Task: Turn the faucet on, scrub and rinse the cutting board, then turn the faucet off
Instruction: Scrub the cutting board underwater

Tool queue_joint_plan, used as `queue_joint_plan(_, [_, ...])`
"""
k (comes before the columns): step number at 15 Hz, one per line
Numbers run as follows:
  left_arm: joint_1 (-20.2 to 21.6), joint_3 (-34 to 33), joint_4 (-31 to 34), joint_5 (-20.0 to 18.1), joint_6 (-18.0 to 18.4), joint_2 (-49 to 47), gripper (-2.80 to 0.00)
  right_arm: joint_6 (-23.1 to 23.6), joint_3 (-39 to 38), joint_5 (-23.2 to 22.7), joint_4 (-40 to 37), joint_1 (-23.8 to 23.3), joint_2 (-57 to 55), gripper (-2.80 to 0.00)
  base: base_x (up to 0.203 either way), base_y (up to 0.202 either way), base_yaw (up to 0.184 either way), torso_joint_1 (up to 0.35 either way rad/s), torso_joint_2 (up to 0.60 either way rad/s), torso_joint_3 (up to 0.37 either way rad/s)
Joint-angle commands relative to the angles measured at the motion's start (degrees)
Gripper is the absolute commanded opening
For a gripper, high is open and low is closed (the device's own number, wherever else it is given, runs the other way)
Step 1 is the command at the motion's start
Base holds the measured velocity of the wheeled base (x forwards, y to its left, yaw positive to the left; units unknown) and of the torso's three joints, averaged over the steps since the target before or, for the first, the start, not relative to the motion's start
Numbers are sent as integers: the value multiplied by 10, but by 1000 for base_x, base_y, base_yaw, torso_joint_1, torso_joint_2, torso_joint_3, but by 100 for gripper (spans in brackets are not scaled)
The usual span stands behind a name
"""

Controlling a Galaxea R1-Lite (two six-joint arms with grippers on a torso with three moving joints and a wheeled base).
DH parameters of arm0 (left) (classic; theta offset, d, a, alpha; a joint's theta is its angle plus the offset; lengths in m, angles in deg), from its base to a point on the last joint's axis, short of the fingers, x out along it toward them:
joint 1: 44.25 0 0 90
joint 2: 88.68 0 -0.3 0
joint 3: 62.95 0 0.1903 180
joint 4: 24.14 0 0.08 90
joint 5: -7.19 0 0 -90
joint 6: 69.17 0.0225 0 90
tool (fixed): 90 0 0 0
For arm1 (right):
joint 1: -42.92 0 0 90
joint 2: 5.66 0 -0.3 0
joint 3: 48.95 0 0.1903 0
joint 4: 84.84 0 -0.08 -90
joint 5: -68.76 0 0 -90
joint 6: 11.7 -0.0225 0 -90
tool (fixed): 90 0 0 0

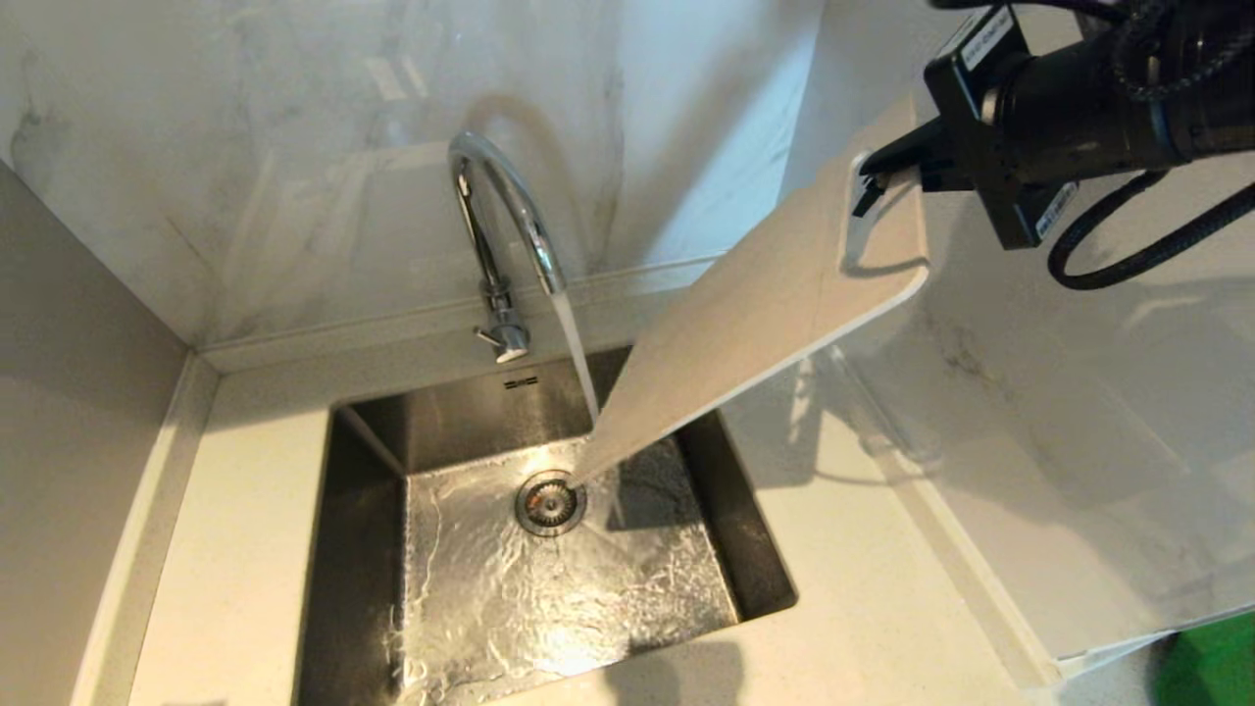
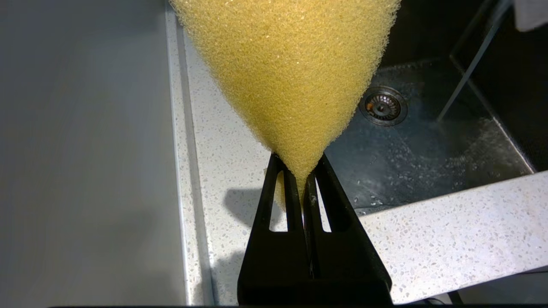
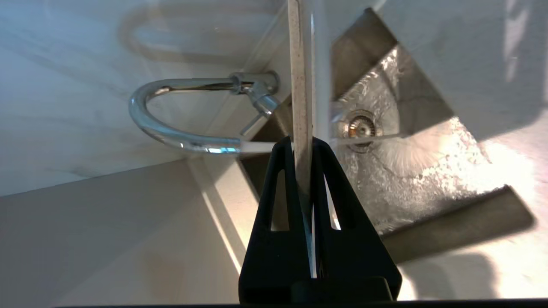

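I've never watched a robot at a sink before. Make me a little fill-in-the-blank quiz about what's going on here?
1. The right gripper holds the cutting board tilted over the ____.
2. The faucet is turned ____, and its stream strikes the basin floor.
3. The left gripper is pinching a yellow ____.
4. Water in the basin runs toward the round ____ in its floor.

Missing words: sink; on; sponge; drain

Black right arm (image 1: 1088, 98) with white labels, looped black cables; slotted black hand fingers (image 3: 280, 196).
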Motion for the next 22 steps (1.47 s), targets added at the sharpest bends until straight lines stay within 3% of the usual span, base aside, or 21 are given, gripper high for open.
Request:
queue_joint_plan(1, [0, -2, 0, 0, 0, 2, -280, -7, 0, -5, 25, 0, -52, -280, 0, 0, 0, 0, 0, 0])
queue_joint_plan(6, [0, -2, 0, 0, 0, 2, -280, -11, 3, -35, 102, 0, -135, -280, 0, 0, 0, 0, 0, 0])
queue_joint_plan(10, [0, -1, 0, 0, 0, 2, -280, -30, 5, -60, 106, 1, -151, -280, 0, 0, 0, 0, 0, 0])
queue_joint_plan(15, [0, -1, 0, 0, -1, 2, -280, -45, 4, -59, 103, 6, -138, -280, 0, 0, 0, 0, 0, 0])
queue_joint_plan(19, [0, 1, 5, 1, -1, 2, -280, -44, 4, -58, 75, 19, -96, -280, 0, 0, 0, 0, 0, 0])
queue_joint_plan(22, [0, 15, 37, -3, 8, 2, -280, -39, 4, -57, 6, 33, -38, -280, 0, 0, 0, 0, 0, 0])
